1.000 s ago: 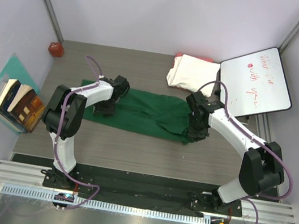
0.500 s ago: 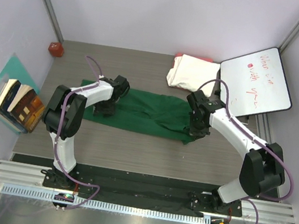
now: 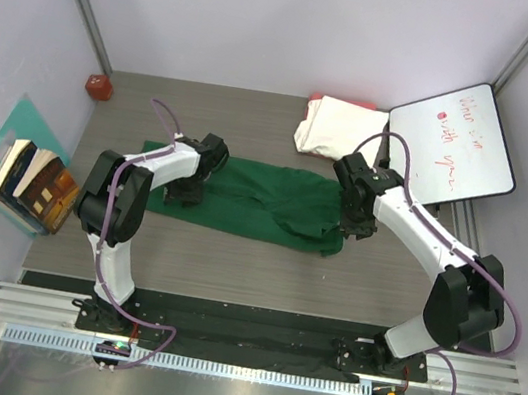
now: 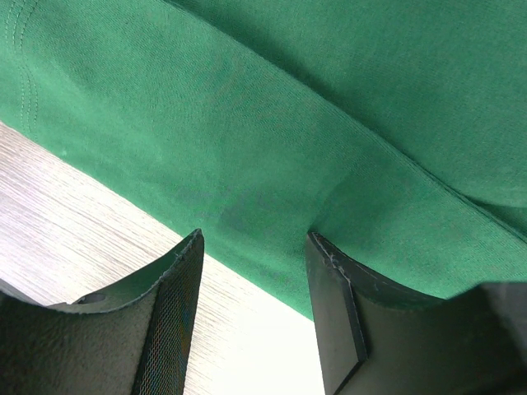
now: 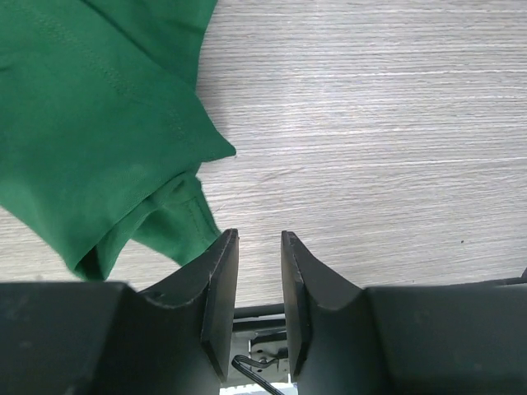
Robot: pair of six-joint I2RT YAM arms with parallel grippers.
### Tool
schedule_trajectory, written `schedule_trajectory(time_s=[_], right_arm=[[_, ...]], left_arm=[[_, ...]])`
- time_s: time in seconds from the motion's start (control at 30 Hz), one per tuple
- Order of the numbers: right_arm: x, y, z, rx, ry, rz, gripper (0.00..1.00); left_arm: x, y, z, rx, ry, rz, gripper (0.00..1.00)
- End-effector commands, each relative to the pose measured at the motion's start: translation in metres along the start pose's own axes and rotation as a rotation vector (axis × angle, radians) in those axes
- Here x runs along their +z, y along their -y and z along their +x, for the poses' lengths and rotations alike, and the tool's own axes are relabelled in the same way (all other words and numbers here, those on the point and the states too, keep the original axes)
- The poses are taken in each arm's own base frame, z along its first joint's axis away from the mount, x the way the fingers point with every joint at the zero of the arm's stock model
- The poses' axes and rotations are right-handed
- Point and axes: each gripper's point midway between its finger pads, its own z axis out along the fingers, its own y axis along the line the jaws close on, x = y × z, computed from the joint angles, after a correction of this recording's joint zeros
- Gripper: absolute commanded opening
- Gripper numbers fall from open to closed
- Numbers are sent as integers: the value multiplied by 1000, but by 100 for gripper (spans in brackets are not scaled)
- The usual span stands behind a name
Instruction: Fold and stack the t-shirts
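A: What stays hidden from above?

B: Neither set of fingertips fully. Each wrist covers a patch of the green shirt (image 3: 264, 198). The shirt lies folded into a long strip across the middle of the table (image 3: 232, 268), long side running left to right. Its right end is rumpled into folds, and the sleeve there is hard to pick out.

A: And the wrist cameras?

B: The left gripper (image 4: 255, 271) has its jaws well apart, straddling the shirt's near edge. Cloth and bare wood both show in the gap, and nothing is pinched. The shirt runs out of that view at the top and right. The right gripper (image 5: 254, 271) stands at a narrow gap with only bare table between its fingers — it holds nothing. A folded corner of the shirt lies just beside the finger on the left of that view; whether they touch cannot be told.

A: The other shirts?

B: A cream-white bundle (image 3: 334, 128) sits at the far edge, right of centre. Only a thin strip of the red-pink cloth (image 3: 346, 102) under it shows. A whiteboard (image 3: 456, 139) lies just beside the bundle, contact unclear.

A: Room to move?

B: A wide bare band of table lies between the shirt and the arm bases — more at the far left, near a small red thing (image 3: 98, 86). Walls close the left, back and right sides; books (image 3: 31, 181) stand by the left wall.
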Motion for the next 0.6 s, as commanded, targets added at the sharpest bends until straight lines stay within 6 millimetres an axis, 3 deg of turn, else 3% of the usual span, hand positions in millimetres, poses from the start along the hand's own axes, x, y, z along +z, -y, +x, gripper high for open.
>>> schedule_trajectory(time_s=[0.0,0.13,0.3,0.4,0.5,0.57], right_arm=[[2,0,-8,5,7,0,33],[-4,-4,-13,13,25,-27,33],[-45,2,-22,9,142,-98,42],[-74,-11,-21,11,187,-229,41],[-92,-36,-19,23,181,-393,32],[-93,-48,-19,25,163,-448,21]], left_arm=[[2,-13,13,28,-40,-34,54],[1,-12,13,30,-38,-31,54],[1,-12,12,28,-36,-28,54],[2,-10,12,29,-41,-23,54],[4,-8,14,31,-48,-19,54],[4,-8,14,35,-50,-19,54]])
